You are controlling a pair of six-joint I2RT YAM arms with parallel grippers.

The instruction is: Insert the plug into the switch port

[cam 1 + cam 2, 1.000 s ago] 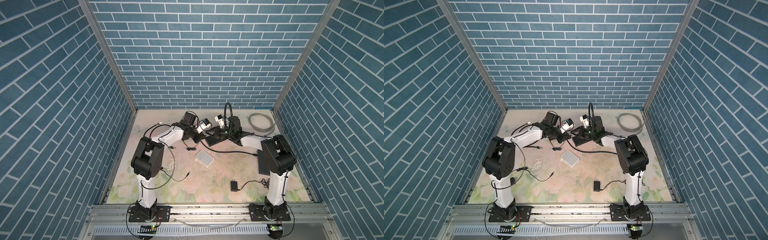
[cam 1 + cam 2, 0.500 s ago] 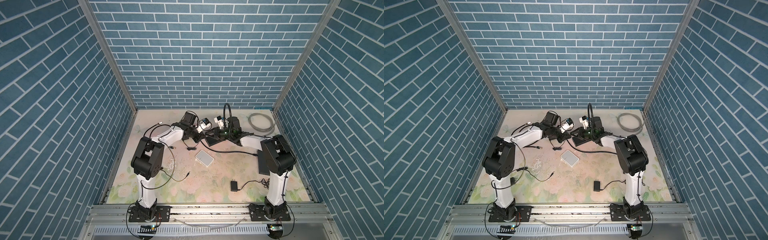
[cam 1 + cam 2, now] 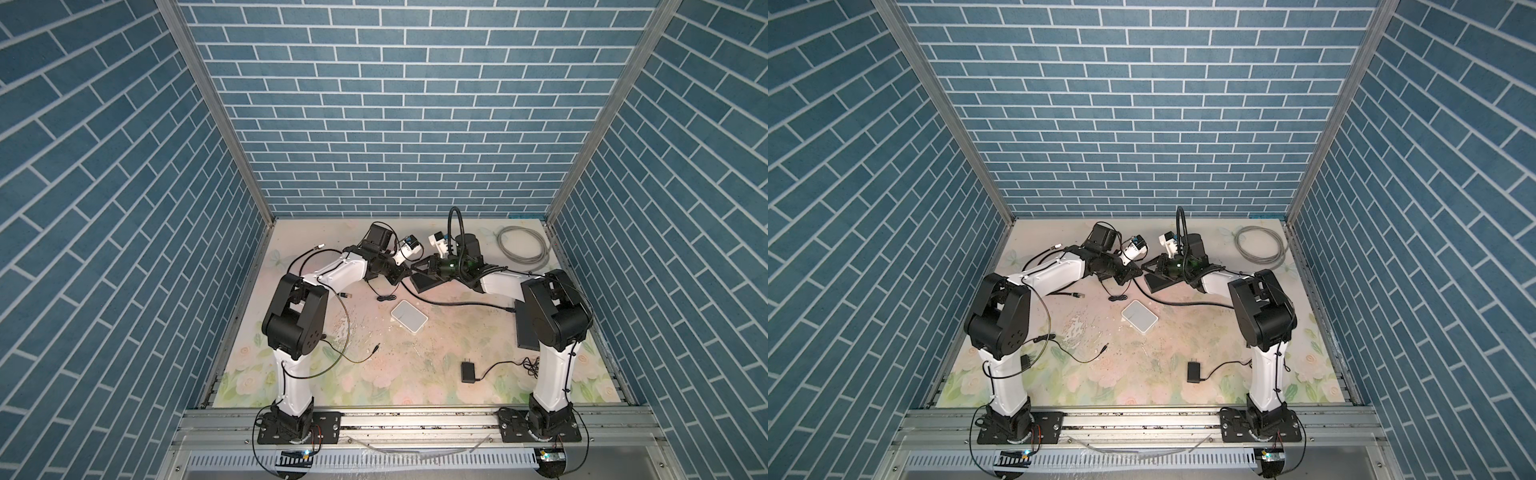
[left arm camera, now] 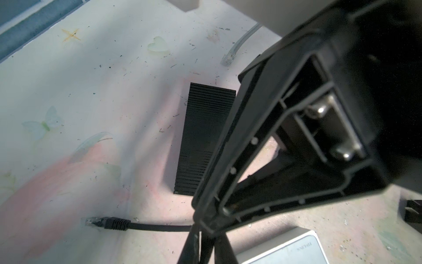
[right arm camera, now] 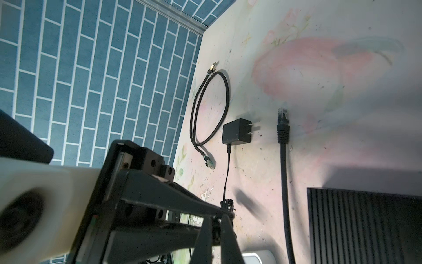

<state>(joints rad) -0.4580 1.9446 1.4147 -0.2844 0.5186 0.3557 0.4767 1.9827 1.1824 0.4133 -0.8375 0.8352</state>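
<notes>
The switch is a black ribbed box lying flat at the back middle of the mat, also seen in the wrist views. The plug, clear-tipped on a black cable, lies loose on the mat beside the switch, held by neither gripper. My left gripper and right gripper meet tip to tip above the switch's near end. The right fingers are closed on the end of a thin black cord. Only a thin slit shows between the left fingers.
A white router lies in front of the switch. There is a grey coiled cable at the back right and a black adapter near the front. Another adapter and a looped black cable lie at the left. A dark flat box is beside the right arm.
Both arms have stayed almost in place with their tips together over the switch's end. The right jaws have closed.
</notes>
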